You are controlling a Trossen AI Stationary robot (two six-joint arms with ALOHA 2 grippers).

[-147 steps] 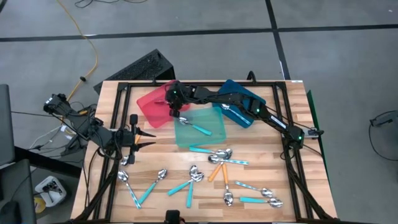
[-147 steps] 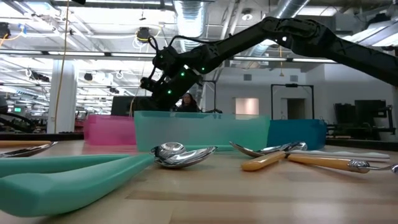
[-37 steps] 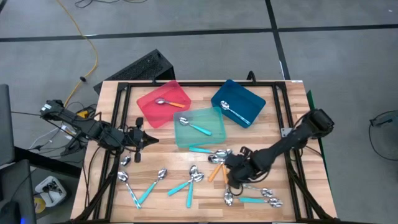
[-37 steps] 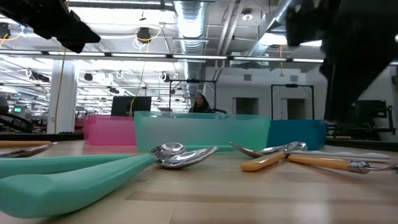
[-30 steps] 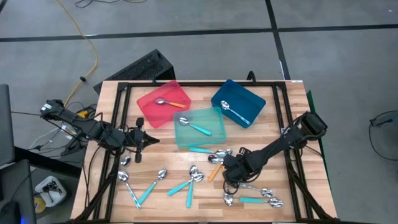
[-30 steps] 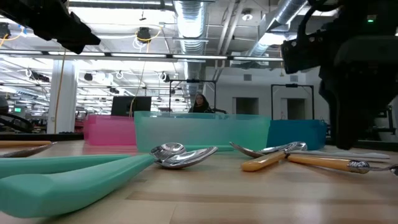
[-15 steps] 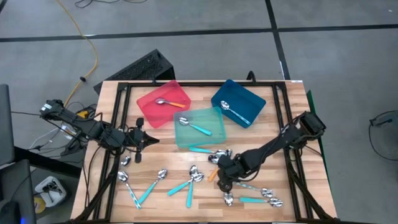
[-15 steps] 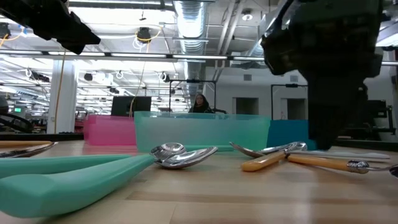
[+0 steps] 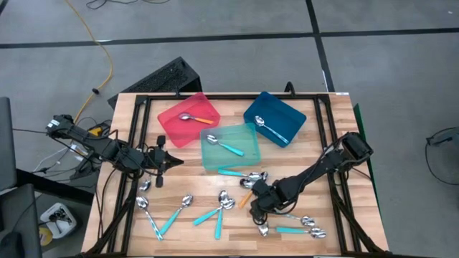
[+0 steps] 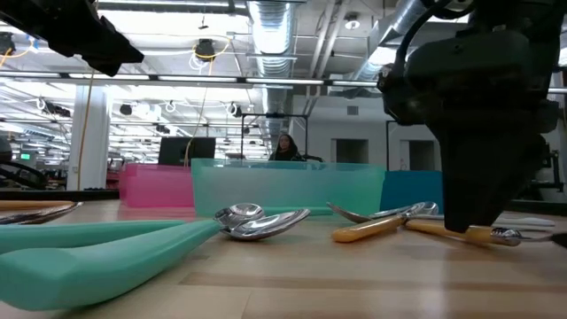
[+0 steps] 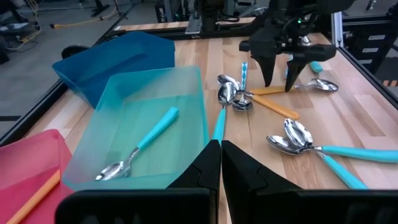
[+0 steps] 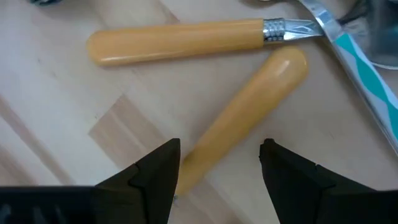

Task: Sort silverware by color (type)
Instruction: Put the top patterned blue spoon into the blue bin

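Wooden tabletop (image 9: 183,186) carries spoons scattered along its near half, with a few already dropped into the red, teal and blue trays behind. An orange-handled spoon (image 12: 239,118) is straddled by the right claw (image 12: 219,163), whose fingers are spread wide, one on each side of the handle, nothing yet grasped. The handle's long axis is seen running away from the claw, between the fingers, so a squeeze across it looks likely to catch it. A second orange handle (image 12: 177,41) lies crosswise just beyond. The left claw (image 9: 166,159), clenched and empty, is parked at the table's left edge, well apart.
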